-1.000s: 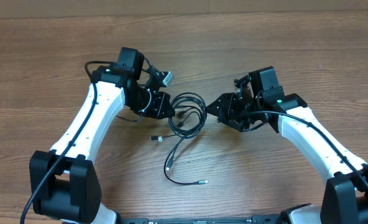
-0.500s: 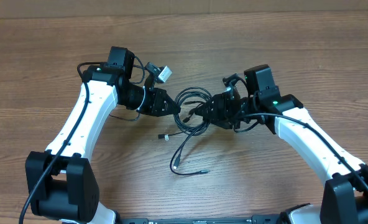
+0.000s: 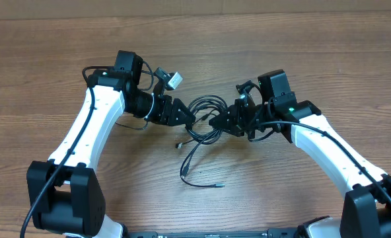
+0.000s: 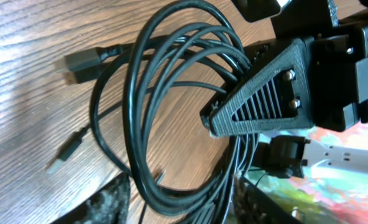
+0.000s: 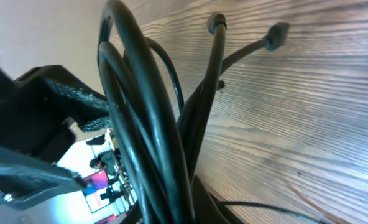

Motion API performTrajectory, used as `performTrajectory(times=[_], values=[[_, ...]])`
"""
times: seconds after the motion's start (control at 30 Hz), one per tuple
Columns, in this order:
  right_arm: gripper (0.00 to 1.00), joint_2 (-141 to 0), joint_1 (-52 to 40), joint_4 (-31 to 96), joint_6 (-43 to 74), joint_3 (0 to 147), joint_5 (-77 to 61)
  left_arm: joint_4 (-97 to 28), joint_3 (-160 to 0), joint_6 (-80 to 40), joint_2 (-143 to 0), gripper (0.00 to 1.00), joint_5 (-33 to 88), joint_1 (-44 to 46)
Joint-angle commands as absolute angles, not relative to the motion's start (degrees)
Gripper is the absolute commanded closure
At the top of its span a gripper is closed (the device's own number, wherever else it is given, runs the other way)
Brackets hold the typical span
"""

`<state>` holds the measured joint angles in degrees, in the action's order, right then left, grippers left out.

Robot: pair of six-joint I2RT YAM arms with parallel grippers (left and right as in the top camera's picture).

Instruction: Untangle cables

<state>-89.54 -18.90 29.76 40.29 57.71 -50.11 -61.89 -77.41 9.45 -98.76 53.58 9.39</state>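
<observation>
Left arm (image 3: pixel 93 129): your long white shell, black joints, black base block.
Right arm (image 3: pixel 334 149): your matching white shell, black wrist housing.
Status light (image 3: pixel 292 110): small green dot on your right arm.
Arm wiring (image 3: pixel 50 190): thin black wire you can trace along the white shell.
Right gripper finger (image 4: pixel 258 106): black, triangular, slotted ribs, two silver screws.
</observation>
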Motion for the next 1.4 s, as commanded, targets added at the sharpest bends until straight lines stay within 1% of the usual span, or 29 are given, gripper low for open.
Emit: performTrajectory(times=[0.0,0.1,0.23,0.43,0.5,0.57,0.67,0.77,0.97,1.03,1.27,1.3,1.33,1.37], values=[[0.96,-89.6,-19.1,30.9,40.8,57.3,-46.5,-62.5,-78.5,11.3,-99.1,0.40,52.1,9.7],[0.96,-89.6,-19.1,33.4,42.8,57.3,-40.6,-63.8,-78.5,13.9,-99.1,0.35,52.2,10.1],[0.96,-89.6,-19.1,36.4,51.6,57.3,-33.0,-66.6,-78.5,18.7,-99.1,0.32,52.5,11.9],[0.96,-89.6,-19.9,36.1,57.3,57.3,-33.2,-67.3,-78.5,24.2,-99.1,0.34,52.0,16.7],[0.96,-89.6,-20.2,36.1,57.3,57.3,-34.7,-67.2,-78.5,26.5,-99.1,0.35,52.0,18.4],[0.96,-89.6,-20.3,36.1,57.3,57.3,-37.5,-66.5,-78.5,27.9,-99.1,0.37,51.8,20.2],[0.96,-89.6,-20.3,36.1,57.3,57.3,-40.9,-64.2,-78.5,27.9,-99.1,0.38,49.8,22.4],[0.96,-89.6,-20.3,36.1,57.3,57.3,-43.4,-61.8,-78.5,26.7,-99.1,0.36,46.0,24.8],[0.96,-89.6,-20.3,36.3,60.3,57.3,-44.0,-58.9,-78.5,23.6,-99.1,0.36,40.6,27.3],[0.96,-89.6,-20.3,36.4,61.4,57.3,-44.4,-58.8,-78.5,23.5,-99.1,0.41,39.6,27.8],[0.96,-89.6,-20.3,36.1,65.2,57.3,-45.4,-58.7,-78.3,23.6,-99.1,0.50,39.5,28.2],[0.96,-89.6,-20.3,36.1,65.6,57.3,-45.4,-58.5,-78.1,23.5,-99.1,0.53,39.5,28.3],[0.96,-89.6,-20.3,36.1,66.1,57.3,-45.4,-58.2,-77.7,23.6,-99.1,0.72,39.2,28.5],[0.96,-89.6,-20.3,36.1,66.1,57.3,-45.3,-58.0,-77.4,23.6,-99.1,0.85,38.4,28.6]])
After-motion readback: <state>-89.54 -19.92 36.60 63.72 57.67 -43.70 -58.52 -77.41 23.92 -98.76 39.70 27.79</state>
